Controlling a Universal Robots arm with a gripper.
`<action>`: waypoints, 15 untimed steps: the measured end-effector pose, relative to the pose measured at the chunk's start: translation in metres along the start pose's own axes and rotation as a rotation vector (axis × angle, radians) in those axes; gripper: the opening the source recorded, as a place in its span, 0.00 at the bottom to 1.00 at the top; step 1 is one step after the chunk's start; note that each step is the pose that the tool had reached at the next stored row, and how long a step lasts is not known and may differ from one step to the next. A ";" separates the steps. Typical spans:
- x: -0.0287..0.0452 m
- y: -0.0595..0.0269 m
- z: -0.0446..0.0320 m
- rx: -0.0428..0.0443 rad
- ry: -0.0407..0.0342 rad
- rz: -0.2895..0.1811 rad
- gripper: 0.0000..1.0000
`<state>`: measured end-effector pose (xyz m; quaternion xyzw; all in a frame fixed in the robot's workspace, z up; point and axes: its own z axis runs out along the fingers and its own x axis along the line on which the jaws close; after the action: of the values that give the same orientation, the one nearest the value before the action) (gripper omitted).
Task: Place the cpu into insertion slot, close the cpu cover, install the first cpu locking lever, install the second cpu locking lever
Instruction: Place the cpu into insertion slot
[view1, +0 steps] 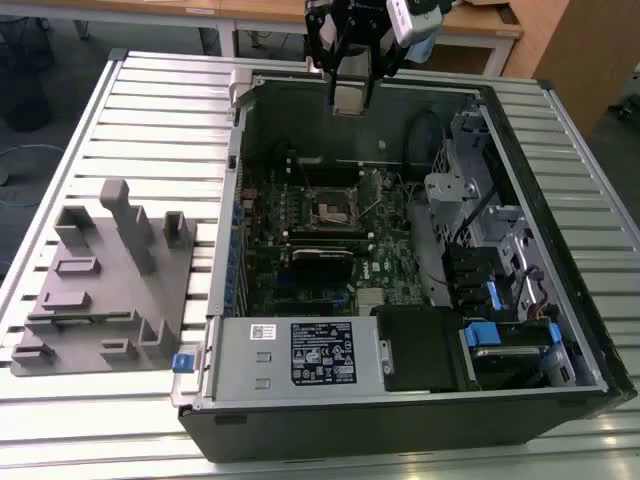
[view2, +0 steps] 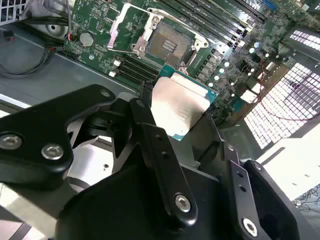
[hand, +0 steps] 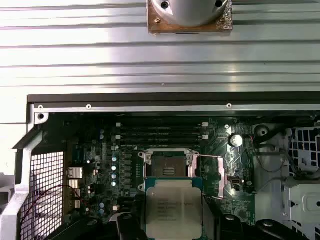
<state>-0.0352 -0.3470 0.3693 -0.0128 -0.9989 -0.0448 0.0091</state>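
cpu (hand: 173, 207), print unreadable, clamped in gripper (hand: 173, 223), insertion slot (hand: 167, 165) open

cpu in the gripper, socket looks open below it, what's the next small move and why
Probably ease the cpu down toward the socket, centring it on the way. The gripper holds it high above the computer case. The socket looks empty and the cpu cover stands open. In both wrist views the chip sits off to one side of the socket.
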 end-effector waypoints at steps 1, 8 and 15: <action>0.0000 0.0000 0.0000 0.0000 0.0000 0.000 0.54; 0.0000 -0.0001 0.0010 -0.0002 -0.0001 0.000 0.54; -0.0001 -0.0003 0.0029 0.0000 0.0000 0.000 0.54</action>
<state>-0.0352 -0.3470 0.3663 -0.0128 -0.9989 -0.0448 0.0091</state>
